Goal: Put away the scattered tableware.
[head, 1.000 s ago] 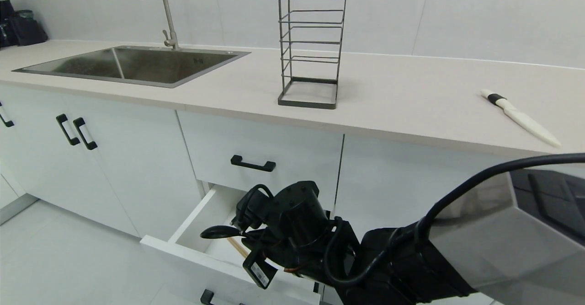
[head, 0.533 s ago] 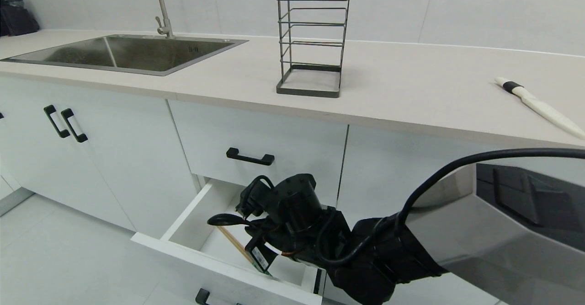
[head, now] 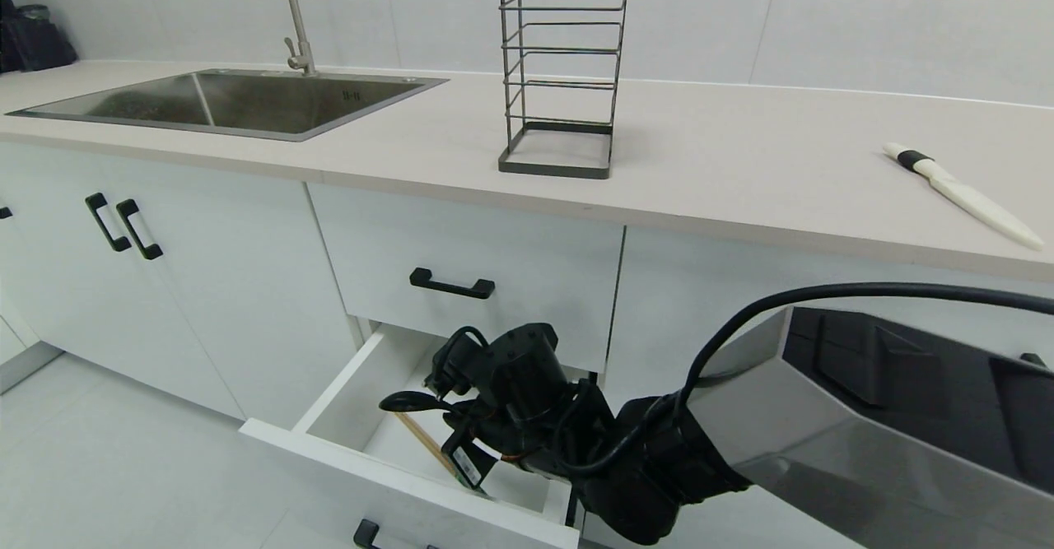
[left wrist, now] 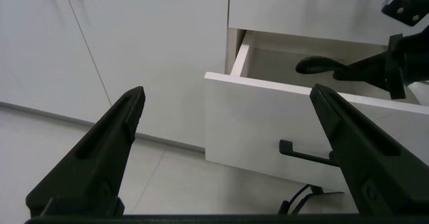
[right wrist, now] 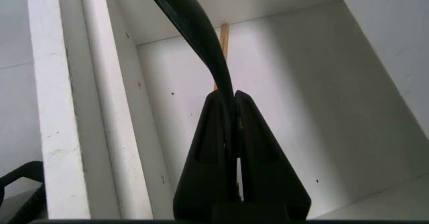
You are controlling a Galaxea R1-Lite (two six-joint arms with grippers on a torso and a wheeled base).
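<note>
Black glossy spoon (right wrist: 194,29) — right gripper (right wrist: 228,106) clamped on handle, over open drawer (head: 370,467); left gripper (left wrist: 228,93) spread apart.

Kitchen: sink (head: 239,104), cabinets (head: 165,286), counter (head: 741,170)

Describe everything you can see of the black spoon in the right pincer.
The spoon is all black, smooth and slightly glossy, possibly plastic, with an oval bowl and a slim curved handle. The right pincer is shut on the handle, so the bowl sticks out ahead, roughly level, over the open drawer. Only the pincer touches it; it hangs above the drawer floor, not lying in it.
</note>
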